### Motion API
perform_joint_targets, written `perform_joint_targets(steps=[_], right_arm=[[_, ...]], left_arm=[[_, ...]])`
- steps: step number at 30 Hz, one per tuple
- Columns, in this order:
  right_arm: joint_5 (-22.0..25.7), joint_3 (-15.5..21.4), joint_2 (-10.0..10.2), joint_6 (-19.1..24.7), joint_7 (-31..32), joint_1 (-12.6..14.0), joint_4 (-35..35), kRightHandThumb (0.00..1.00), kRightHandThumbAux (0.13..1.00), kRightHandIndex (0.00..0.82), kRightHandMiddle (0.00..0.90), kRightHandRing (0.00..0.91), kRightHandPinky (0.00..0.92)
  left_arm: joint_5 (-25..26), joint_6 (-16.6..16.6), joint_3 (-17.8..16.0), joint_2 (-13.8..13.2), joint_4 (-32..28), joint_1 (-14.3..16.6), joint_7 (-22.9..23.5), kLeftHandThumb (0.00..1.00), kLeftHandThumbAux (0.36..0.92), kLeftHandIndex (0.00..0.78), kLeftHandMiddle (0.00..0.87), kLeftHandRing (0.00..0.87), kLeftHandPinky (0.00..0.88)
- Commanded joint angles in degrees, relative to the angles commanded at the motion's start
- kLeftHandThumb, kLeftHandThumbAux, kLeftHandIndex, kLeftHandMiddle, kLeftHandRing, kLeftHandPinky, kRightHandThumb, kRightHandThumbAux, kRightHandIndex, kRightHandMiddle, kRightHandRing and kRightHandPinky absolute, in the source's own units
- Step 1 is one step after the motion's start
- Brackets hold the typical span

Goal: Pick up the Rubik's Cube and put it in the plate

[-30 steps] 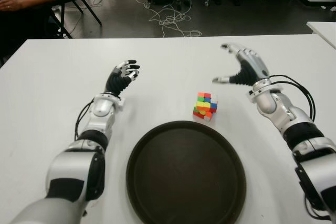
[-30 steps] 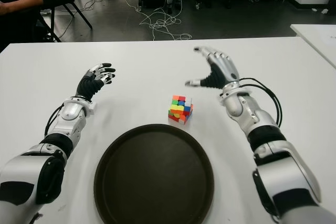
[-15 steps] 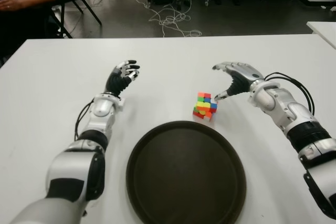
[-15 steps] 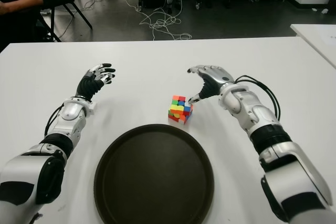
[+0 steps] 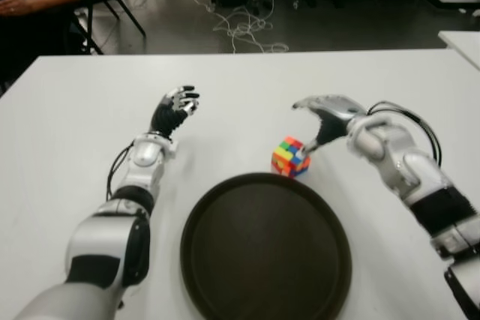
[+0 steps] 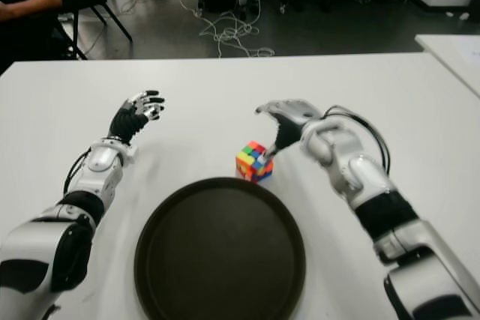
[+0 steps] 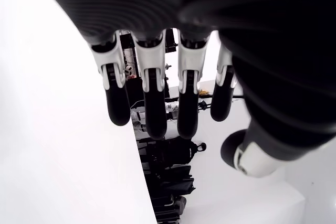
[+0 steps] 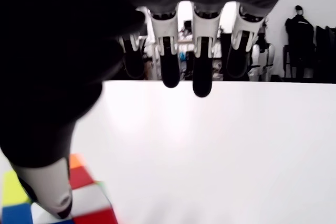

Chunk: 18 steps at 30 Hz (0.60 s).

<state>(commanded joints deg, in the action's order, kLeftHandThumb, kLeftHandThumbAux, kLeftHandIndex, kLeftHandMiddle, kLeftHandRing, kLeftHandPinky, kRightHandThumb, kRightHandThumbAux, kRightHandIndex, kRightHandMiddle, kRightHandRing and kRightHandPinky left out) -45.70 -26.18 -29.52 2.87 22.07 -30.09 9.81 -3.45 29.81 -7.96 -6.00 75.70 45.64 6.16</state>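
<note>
0 grasp yet: right hand (image 5: 324, 116) unclenched, thumb touching Rubik's Cube (image 5: 291, 157) at frame centre, just above plate (image 5: 225, 260). Left hand (image 5: 174, 107) relaxed, upper left.

robotics lab, floor cables (image 5: 244, 31), white table (image 5: 75, 110)

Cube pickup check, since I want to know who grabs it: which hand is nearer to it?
Right. The right hand is at the cube, its thumb on the cube's top, other fingers spread above. The left hand is open, far off to the cube's left.
</note>
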Motion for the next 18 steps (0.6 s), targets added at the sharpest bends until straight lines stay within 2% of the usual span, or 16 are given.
perform_joint_targets(steps=[8,18], right_arm=[[-1.2,0.8,0.0,2.8,1.2,1.7,-4.8,0.0,0.729,0.172,0.19,0.212,0.21],[-1.3,2.4,0.2,4.5,0.3,3.3,-7.7,0.0,0.687,0.137,0.167,0.188,0.183]], left_arm=[[0.1,-0.1,-0.2,-0.1,0.0,0.1,0.2,0.07,0.675,0.243,0.295,0.258,0.247],[-0.2,-0.2,0.0,-0.2,0.1,0.2,0.3,0.071,0.671,0.245,0.302,0.257,0.239]])
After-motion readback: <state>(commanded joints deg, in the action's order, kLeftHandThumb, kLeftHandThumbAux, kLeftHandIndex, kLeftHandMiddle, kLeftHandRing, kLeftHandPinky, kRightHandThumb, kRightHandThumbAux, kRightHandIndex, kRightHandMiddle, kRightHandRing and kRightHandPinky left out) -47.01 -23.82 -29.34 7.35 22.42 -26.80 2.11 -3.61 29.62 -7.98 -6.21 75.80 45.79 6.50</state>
